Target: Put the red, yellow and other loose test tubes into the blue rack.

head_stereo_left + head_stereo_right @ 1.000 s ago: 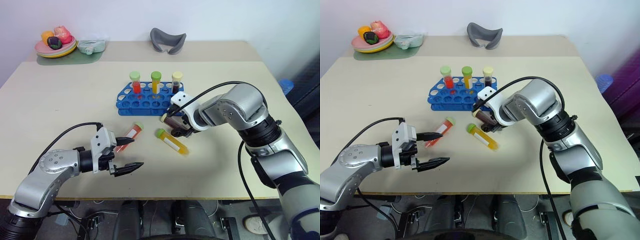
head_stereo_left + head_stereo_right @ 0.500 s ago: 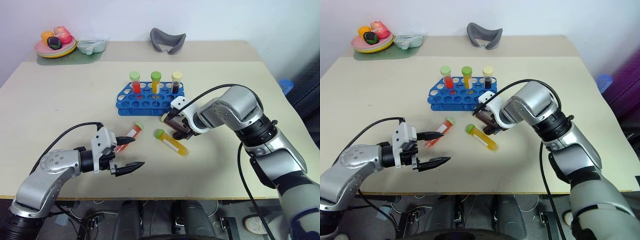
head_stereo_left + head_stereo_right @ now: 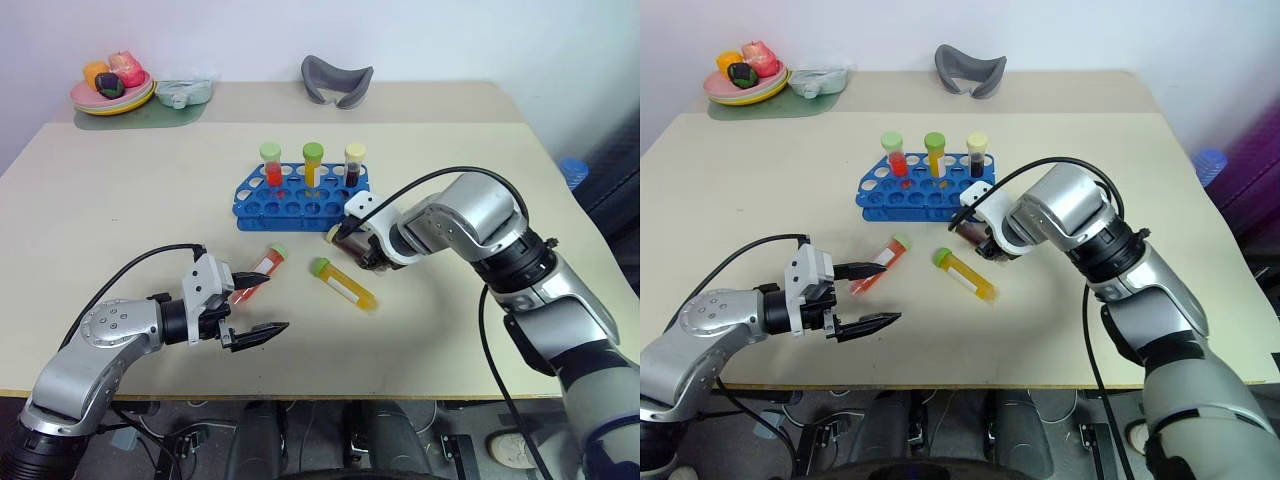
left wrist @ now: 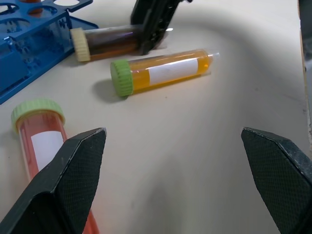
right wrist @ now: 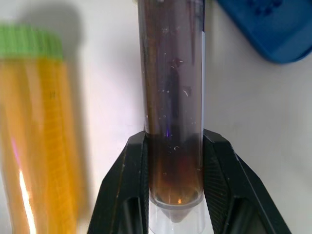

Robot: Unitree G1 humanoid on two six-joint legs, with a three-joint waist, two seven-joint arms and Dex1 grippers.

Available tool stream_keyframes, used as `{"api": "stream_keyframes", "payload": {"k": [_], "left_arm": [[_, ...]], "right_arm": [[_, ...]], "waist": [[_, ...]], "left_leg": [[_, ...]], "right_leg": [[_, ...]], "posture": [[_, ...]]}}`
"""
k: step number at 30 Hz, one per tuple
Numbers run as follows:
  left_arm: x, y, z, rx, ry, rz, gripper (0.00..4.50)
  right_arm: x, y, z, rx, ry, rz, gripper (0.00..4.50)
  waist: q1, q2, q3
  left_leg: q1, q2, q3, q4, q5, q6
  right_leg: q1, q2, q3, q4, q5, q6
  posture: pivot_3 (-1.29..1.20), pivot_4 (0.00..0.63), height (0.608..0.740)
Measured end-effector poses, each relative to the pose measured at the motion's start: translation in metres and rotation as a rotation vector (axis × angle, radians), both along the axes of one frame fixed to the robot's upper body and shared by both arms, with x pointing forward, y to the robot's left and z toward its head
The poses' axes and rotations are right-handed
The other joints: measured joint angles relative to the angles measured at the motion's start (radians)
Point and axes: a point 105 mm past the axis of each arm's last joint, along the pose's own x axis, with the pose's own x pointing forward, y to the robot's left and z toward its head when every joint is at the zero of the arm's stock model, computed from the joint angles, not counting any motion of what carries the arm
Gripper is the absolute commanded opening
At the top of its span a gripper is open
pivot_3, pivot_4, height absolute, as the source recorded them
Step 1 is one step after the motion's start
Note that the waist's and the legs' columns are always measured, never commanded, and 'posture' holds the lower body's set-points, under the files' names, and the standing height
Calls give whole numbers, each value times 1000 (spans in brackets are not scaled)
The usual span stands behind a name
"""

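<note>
A blue plastic test-tube rack [image 3: 300, 196] stands slightly above the centre of the left eye view on a pale beige tabletop [image 3: 120, 200]. In its back row stand three capped tubes: a red-filled tube with a green cap [image 3: 271, 164], a yellow-filled tube with a green cap [image 3: 313, 163] and a dark-filled tube with a cream cap [image 3: 354, 165].

Just below the rack's right end, the right gripper [image 5: 171, 161] has its jaws pinched on a dark brown test tube with a cream cap [image 4: 105, 43], which lies on its side on the tabletop just beside the rack's front edge. In the right wrist view the two black fingers [image 5: 126, 183] press against either side of the tube near its pointed base.

Near it, toward the lower centre of the left eye view, a yellow-orange test tube with a green cap and white label [image 3: 344, 283] lies loose on the tabletop. To its left lies a red-orange test tube with a pale green cap [image 3: 262, 269].

At lower left, the left gripper [image 3: 258, 309] hovers with its jaws spread wide, one fingertip over the lower end of the red-orange tube.

In the upper left corner sits a plate of toy fruit [image 3: 111, 88] with a pale green lidded dish [image 3: 182, 93] beside it. A grey curved object [image 3: 336, 80] lies at top centre.
</note>
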Motion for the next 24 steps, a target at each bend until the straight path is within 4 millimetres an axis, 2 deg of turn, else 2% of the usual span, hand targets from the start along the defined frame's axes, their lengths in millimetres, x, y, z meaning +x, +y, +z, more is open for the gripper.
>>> {"api": "stream_keyframes", "payload": {"k": [6,9,11,14,17,19,24], "left_arm": [[0,0,0,-2,0,4,4500],[0,0,0,-3,-1,5,4500],[1,0,0,-4,-2,9,4500],[2,-2,1,-15,-8,17,4500],[3,-3,2,-33,-5,24,4500],[4,-4,3,-55,-7,39,4500],[22,-2,19,-144,-73,135,4500]], "right_arm": [[-7,5,24,107,-222,288,838],[-11,12,34,235,-297,401,838],[-13,20,53,353,-385,458,838],[-7,35,91,546,-558,451,838],[12,40,108,749,-625,279,838],[20,38,104,818,-668,192,838],[32,39,67,860,-757,43,838]], "waist": [[-1,0,0],[-1,0,0],[-2,0,1],[-2,0,1],[-1,0,1],[6,0,1],[1,0,1]], "left_leg": [[0,0,0,-1,0,0],[1,0,0,-1,0,0],[1,1,0,-1,0,0],[1,1,0,-1,1,-1],[1,1,1,-1,1,-1],[1,0,0,0,1,-1],[0,0,0,0,1,-2]], "right_leg": [[0,0,0,-1,0,0],[0,1,0,-1,0,0],[0,1,0,-1,0,0],[1,1,0,-1,0,0],[1,1,0,-1,0,0],[2,0,-1,-1,0,0],[1,0,-1,0,0,1]], "posture": [[0,150,666],[0,150,666],[0,150,666],[0,150,666],[0,150,666],[0,150,666],[0,150,666]]}}
